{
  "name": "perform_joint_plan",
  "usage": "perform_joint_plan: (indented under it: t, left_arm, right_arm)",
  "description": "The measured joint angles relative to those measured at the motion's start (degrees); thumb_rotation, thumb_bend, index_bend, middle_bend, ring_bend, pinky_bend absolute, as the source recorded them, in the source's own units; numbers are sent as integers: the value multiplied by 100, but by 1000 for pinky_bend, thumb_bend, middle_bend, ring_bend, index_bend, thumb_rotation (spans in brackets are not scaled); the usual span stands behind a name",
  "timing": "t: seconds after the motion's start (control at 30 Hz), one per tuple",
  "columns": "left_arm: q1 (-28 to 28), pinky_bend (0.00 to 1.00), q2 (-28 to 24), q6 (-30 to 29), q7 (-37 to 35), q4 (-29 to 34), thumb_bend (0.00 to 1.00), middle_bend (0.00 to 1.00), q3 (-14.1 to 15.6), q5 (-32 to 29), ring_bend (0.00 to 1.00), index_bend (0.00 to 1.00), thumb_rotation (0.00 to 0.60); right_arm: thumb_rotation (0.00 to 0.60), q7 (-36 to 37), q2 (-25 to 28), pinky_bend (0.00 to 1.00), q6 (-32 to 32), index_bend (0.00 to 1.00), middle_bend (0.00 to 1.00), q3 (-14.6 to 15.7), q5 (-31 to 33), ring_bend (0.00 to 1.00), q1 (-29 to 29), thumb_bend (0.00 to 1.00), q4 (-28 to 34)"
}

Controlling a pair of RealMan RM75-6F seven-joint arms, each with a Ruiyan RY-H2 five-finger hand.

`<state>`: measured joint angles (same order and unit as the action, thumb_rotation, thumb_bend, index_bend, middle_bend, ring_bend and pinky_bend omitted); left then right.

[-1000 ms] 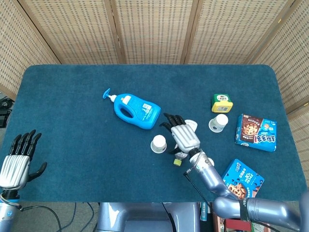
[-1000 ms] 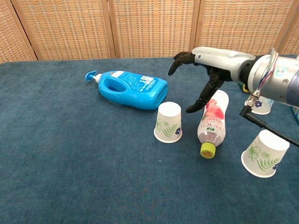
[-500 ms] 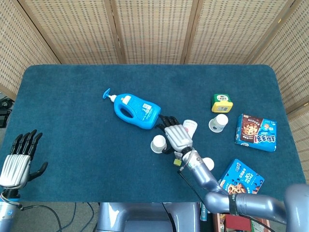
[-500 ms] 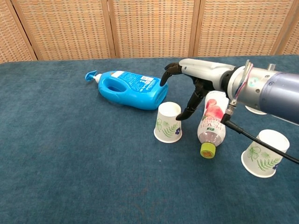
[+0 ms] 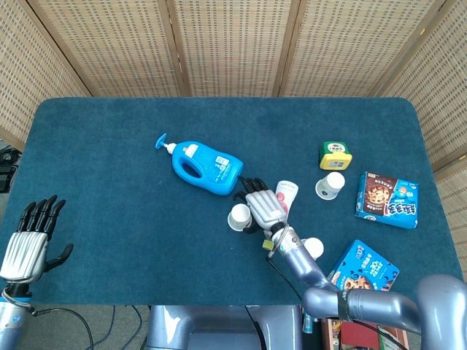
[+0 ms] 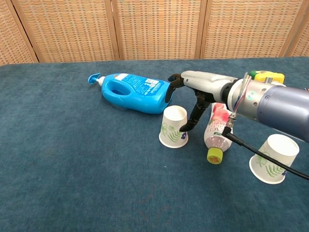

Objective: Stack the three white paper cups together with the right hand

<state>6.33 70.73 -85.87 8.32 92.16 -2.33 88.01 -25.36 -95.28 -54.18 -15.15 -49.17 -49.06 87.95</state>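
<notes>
Item: stacking of three white paper cups, right hand; step in hand judged to be the reach for the first cup

Right hand (image 6: 190, 104): released, grasping nothing; fingers spread over the nearest cup (image 6: 174, 126), dark fingertips arched past its far side toward the blue detergent bottle (image 6: 136, 93), thumb hanging down at the cup's right flank, close to or just touching the wall; contact cannot be told for sure

Nearest cup: inverted on the bench (image 6: 72, 159), leaf print on its side, directly under and slightly left of the hand in the chest view; in the head view it shows at (image 5: 238, 216), just left of the hand (image 5: 263, 208)

Second cup (image 6: 273, 159): inverted, near front right, well apart from the hand

Third cup (image 5: 330, 185): further back on the right, beside a green-and-yellow tin (image 5: 335, 154)

Obstacles: the detergent bottle lying just behind the nearest cup; a pink drink bottle (image 6: 218, 127) lying just beside it on the right, under the forearm

Handling note (judgement): close thumb and fingers on opposite walls of the cup, low enough for purchase yet lightly, as thin paper will likely crush; keep fingertips from nudging the detergent bottle; lift straight up before carrying over to another inverted cup and lowering squarely onto it

Left hand (image 5: 28, 240): idle at the near left edge, fingers extended, empty
</notes>
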Motion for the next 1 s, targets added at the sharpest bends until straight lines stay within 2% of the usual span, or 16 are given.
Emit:
perform_joint_plan:
  t: [0.4, 0.57, 0.77, 1.0]
  left_arm:
    - [22, 0, 11, 46, -11, -20, 316, 0, 7, -23, 0, 0, 600]
    - [30, 0, 14, 54, -18, -24, 316, 0, 13, -15, 0, 0, 600]
    - [30, 0, 18, 46, -9, -21, 315, 0, 23, -3, 0, 0, 600]
    - [35, 0, 26, 48, 20, -16, 316, 0, 36, 13, 0, 0, 600]
  right_arm:
    - [600, 172, -242, 45, 79, 470, 99, 29, -27, 0, -81, 153, -400]
    - [600, 206, -314, 47, 26, 485, 111, 57, -98, 0, -86, 156, -453]
    - [600, 178, -264, 55, -80, 486, 113, 19, -172, 0, -91, 156, -352]
    - [600, -123, 61, 56, -208, 486, 108, -130, -137, 0, -168, 157, 69]
